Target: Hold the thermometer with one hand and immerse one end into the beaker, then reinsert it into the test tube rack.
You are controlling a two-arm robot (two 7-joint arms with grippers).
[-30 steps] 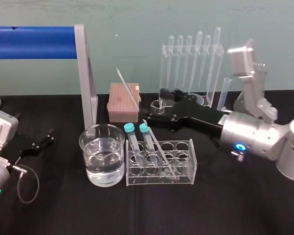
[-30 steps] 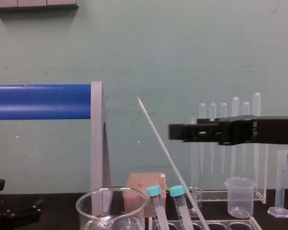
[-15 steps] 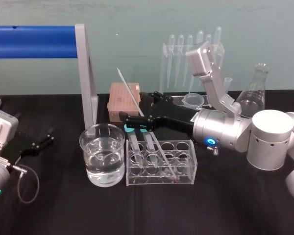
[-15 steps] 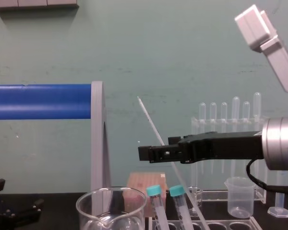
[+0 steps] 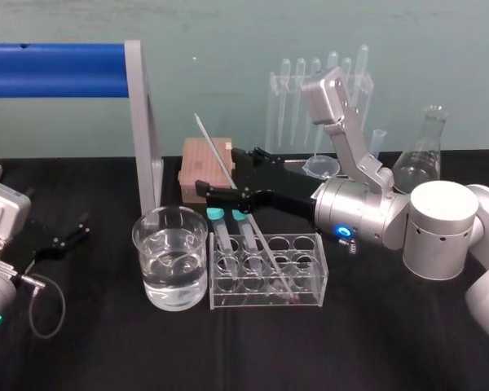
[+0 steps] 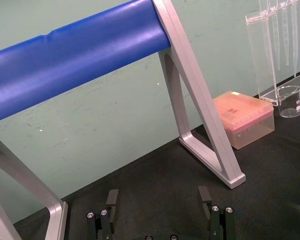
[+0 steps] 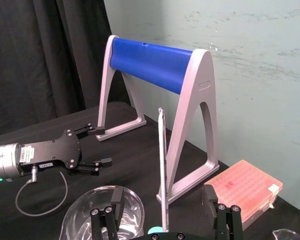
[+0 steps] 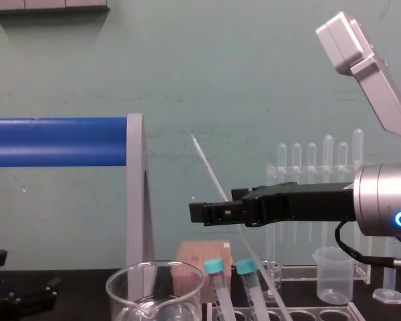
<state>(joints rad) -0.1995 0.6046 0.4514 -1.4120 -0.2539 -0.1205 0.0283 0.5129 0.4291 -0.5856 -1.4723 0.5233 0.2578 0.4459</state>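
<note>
Since the thermometer [image 5: 212, 147] leaning in the test tube rack [image 5: 318, 269] is thin, stiff, slippery, breakable glass, we judge a gentle mid-shaft grip best. Right pincer [image 7: 162, 200] gapes wide astride it, not touching. Left pincer [image 6: 157, 200] is parked on the worktop [image 5: 106, 342], fingers spread.

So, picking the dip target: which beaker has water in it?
The large glass beaker left of the test tube rack; the small plastic beaker behind looks empty.

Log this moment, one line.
right gripper open, straddling thermometer | thermometer leaning in test tube rack | beaker holds clear liquid | left gripper open, parked left
</note>
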